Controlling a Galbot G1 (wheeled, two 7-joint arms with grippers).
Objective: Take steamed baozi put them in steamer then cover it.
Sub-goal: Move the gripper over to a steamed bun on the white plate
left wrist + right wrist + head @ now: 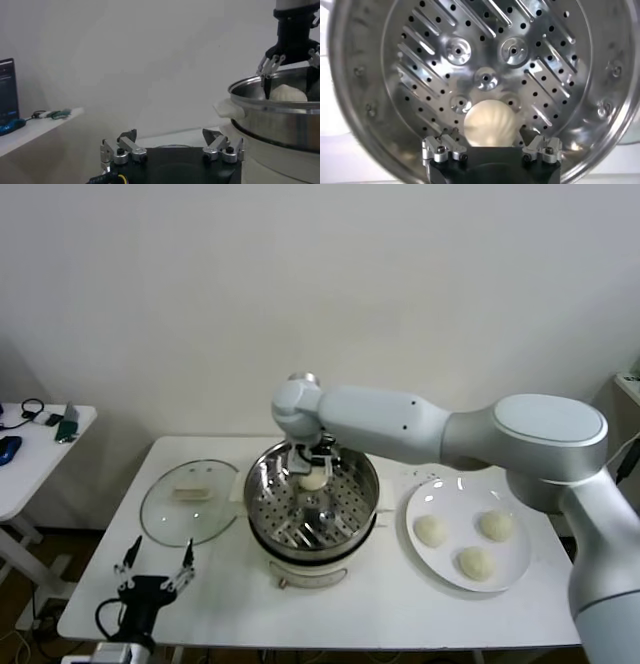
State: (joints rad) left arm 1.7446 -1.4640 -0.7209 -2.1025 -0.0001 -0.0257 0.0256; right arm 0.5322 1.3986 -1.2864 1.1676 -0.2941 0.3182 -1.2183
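Head view, near edge of the white table: the left gripper waits raised at the table's front left corner, its fingers spread wide and holding nothing; the left wrist view shows the same empty gap between its jaws. Just beyond it the cover, a clear glass lid with a cream handle, lies flat on the table, beside the steamer and apart from it. At the front right sits a white plate carrying three steamed baozi, spaced apart from one another.

At mid-table the steamer stands uncovered, its perforated tray bare except for one bun resting toward the far side of the pot. That makes four buns in all: three on the plate, one in the pot; one lid, one plate, one steamer.

Farthest back, the right arm reaches in from the right across the plate, its forearm level above the table and its wrist bent down over the pot's far rim. The right gripper hangs inside the pot over the bun. In the right wrist view its jaws stand apart on either side of the bun, gripping nothing.
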